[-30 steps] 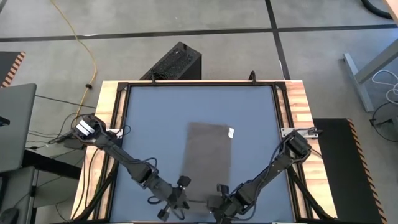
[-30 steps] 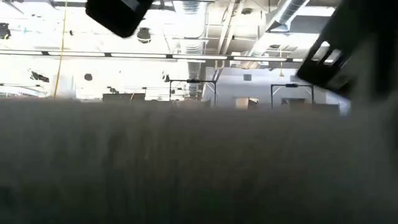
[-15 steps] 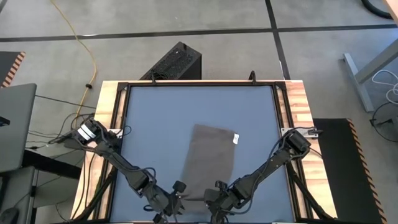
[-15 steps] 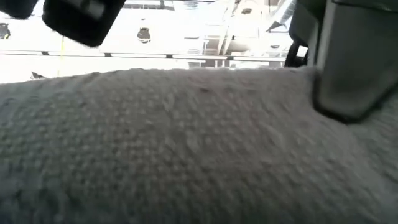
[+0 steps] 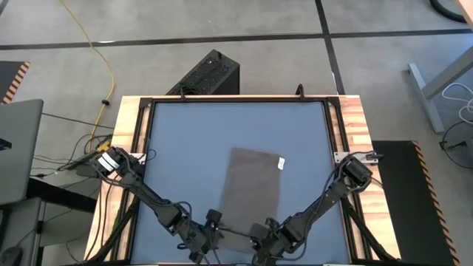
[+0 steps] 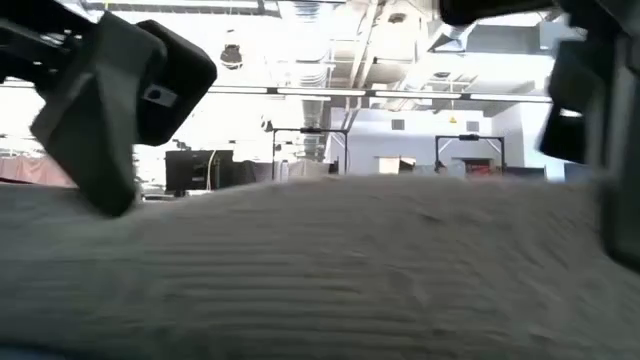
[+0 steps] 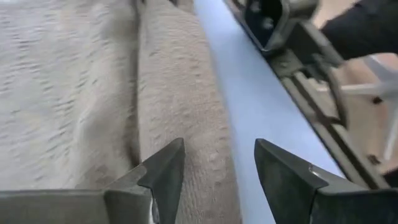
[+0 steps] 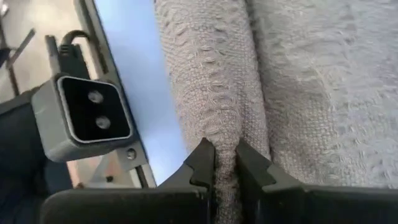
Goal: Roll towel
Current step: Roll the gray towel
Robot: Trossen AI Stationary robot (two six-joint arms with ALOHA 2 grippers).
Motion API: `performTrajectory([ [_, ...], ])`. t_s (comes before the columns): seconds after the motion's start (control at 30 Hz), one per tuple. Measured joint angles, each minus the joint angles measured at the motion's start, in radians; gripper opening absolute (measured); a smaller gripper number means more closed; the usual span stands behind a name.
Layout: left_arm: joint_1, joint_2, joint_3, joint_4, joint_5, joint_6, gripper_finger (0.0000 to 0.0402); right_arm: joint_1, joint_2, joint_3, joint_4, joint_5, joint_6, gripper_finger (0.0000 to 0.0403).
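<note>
Towel [image 5: 251,188], taupe and softly woven, is lying flat on the blue-grey table [image 5: 185,133], a little right of the middle and toward the near edge, where both arms are reaching in. Its small white tag [image 5: 281,163] is showing at the far right corner in the high view. Along the near edge the cloth is lying turned over on itself into a low, thick fold, which is filling most of the low view as a ridge of grey weave [image 6: 330,260]. From the left wrist view, the left gripper [image 7: 217,171] is hovering over that fold with its two dark fingers standing well apart, nothing between them but the cloth lying underneath; the fold [image 7: 180,112] is running away from it alongside the bare table surface. From the right wrist view, the right gripper [image 8: 225,163] is sitting with its fingers drawn close together, pinching a thin ridge of the towel's folded edge [image 8: 211,93] between the tips. In the high view the left gripper [image 5: 205,235] and the right gripper [image 5: 262,240] are positioned near each other at the towel's near end, one at each corner.
</note>
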Motion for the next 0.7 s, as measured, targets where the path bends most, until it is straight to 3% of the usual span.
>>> performTrajectory([
  [0.17,0.007,-0.002,0.0,0.019,-0.04,-0.007,0.018,0.03,0.0,-0.001,-0.002,0.057,0.04,0.0056],
  [0.33,-0.014,-0.01,0.0,0.144,-0.045,0.082,0.0169,0.037,0.0,-0.001,-0.004,0.062,0.049,0.0056],
  [0.7,-0.033,0.0,0.0,0.004,-0.104,0.071,0.0175,0.035,0.0,-0.001,-0.002,0.066,0.025,0.0056],
])
